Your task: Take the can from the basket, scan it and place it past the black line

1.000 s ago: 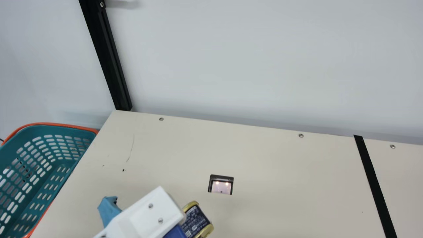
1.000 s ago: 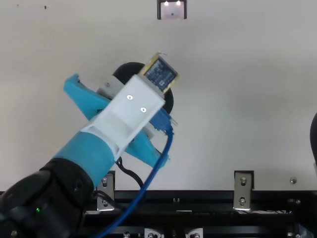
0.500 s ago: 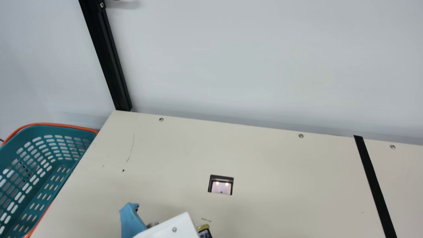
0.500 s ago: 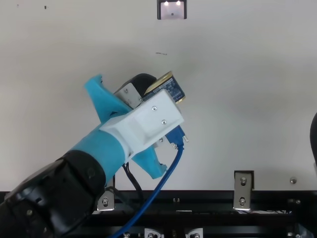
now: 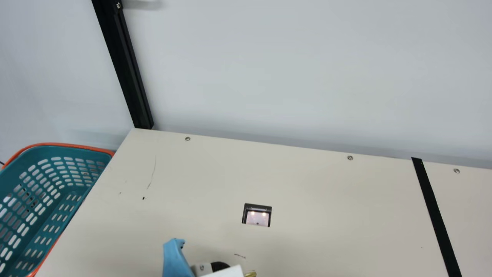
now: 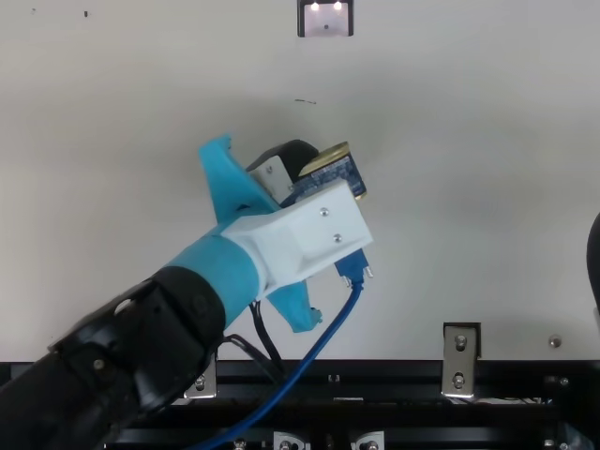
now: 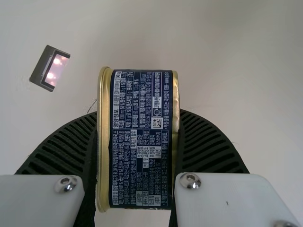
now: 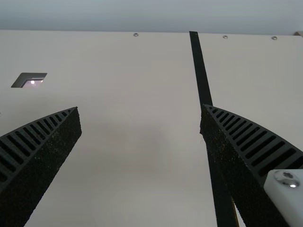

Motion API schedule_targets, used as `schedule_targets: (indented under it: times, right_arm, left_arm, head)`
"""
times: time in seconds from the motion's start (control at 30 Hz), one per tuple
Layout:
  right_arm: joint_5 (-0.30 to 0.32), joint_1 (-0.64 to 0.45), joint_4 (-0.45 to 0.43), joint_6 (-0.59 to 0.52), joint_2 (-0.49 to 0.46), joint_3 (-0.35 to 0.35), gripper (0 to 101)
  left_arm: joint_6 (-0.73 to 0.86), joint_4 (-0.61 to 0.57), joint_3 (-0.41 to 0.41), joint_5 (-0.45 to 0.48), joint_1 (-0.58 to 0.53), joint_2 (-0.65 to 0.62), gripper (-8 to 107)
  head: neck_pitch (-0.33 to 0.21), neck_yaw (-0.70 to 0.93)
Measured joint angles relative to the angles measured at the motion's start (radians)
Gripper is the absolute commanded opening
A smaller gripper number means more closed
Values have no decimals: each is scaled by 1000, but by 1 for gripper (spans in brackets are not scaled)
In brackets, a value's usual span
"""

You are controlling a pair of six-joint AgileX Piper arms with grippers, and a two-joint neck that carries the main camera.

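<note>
Top: my left gripper (image 6: 314, 178) has the can (image 6: 336, 175) pinched, partly under the white wrist cover (image 6: 305, 230). Scanner (image 6: 326, 21) is on the table (image 6: 459, 178), farther from my base than the can. My right gripper (image 6: 595, 262) pokes in at the right edge.

Main: a bit of the can's gold rim peeks out at the bottom, beside the cover. Scanner sits between the teal basket (image 5: 77, 147) on the left and the black line (image 5: 434, 211) on the right. Can is on the basket's side of the line, well apart from it.

Left wrist: jaws closed on the can, ribbed fingers (image 7: 206, 144) against both gold ends, dark printed label facing the camera. Scanner near the can.

Right wrist: right gripper (image 8: 141, 108) wide open, nothing between its fingers. One finger overlaps the black line in this view.
</note>
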Motion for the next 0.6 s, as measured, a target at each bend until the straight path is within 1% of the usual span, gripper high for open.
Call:
schedule_targets:
  times: [0.27, 0.6]
  right_arm:
    - [0, 0, 0, 0, 0, 0, 101]
    - [0, 0, 0, 0, 0, 0, 101]
  left_arm:
    - [46, -29, 4, -39, -23, 49, 10]
    - [55, -39, 6, -86, -57, 101, 10]
  head:
    - [0, 5]
    - [0, 0]
